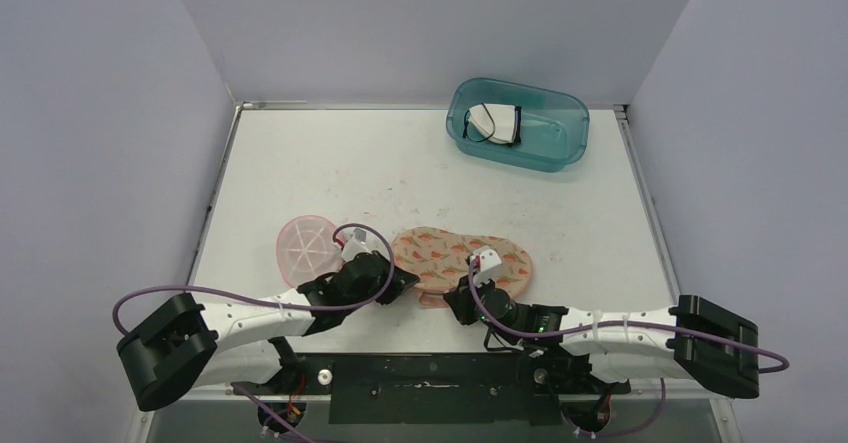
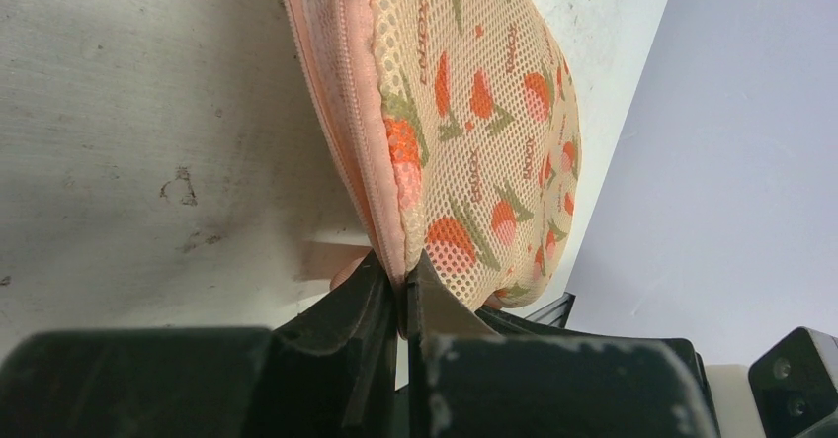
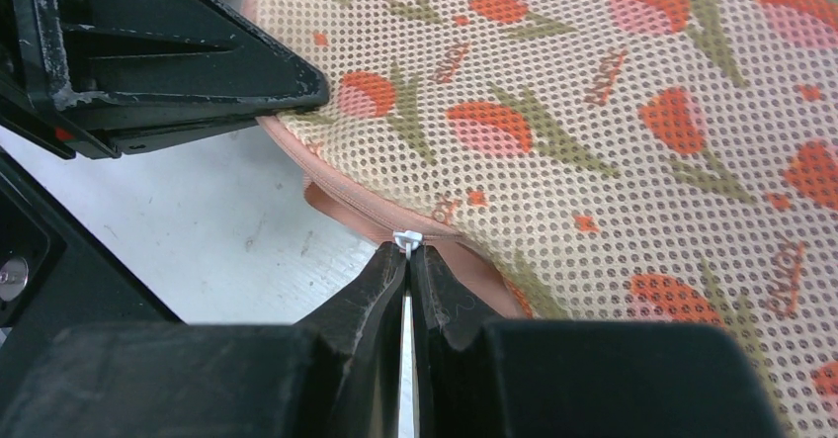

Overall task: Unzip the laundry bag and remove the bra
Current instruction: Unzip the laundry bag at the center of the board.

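The laundry bag [image 1: 462,260] lies on the worktop [image 1: 400,163] near the arm bases. The left hand [image 2: 403,285] pinches its seam edge. The right hand [image 3: 408,260] pinches the white zipper pull [image 3: 406,238]. The zip appears closed, the bra is not visible, and both steps are outstanding.

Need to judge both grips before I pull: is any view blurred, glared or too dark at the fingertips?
Top external: even light, no glare, soft shadows, laundry bag sharp. Left wrist: mesh crisp, left gripper dark and slightly soft at the pinched seam. Right wrist: zipper pull sharp, right gripper dark but readable, no glare.
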`<state>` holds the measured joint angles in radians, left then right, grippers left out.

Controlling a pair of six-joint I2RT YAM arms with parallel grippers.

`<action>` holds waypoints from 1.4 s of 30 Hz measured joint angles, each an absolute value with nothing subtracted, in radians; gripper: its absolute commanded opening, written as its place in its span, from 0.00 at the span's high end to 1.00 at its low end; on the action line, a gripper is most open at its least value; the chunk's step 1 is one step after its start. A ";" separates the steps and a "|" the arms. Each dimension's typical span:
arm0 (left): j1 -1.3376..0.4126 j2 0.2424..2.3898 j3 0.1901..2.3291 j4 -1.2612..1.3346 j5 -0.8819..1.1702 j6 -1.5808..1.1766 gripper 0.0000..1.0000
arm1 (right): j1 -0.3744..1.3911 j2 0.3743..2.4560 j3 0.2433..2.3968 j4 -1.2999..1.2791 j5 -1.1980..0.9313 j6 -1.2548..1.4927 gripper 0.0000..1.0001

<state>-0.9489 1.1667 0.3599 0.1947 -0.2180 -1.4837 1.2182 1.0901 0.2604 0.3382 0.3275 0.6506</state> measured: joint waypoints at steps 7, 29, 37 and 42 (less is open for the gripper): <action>-0.935 1.147 0.356 0.191 -0.217 -1.480 1.00 | 1.218 1.043 0.260 0.274 0.353 0.670 0.95; -0.860 1.058 0.373 0.115 -0.113 -1.387 0.12 | 1.218 1.053 0.260 0.231 0.374 0.661 0.95; -1.045 0.952 0.327 0.115 -0.180 -1.500 0.11 | 1.218 1.091 0.260 0.297 0.321 0.636 0.95; -1.055 1.096 0.369 0.147 -0.188 -1.514 0.14 | 1.218 1.107 0.260 0.344 0.270 0.616 0.95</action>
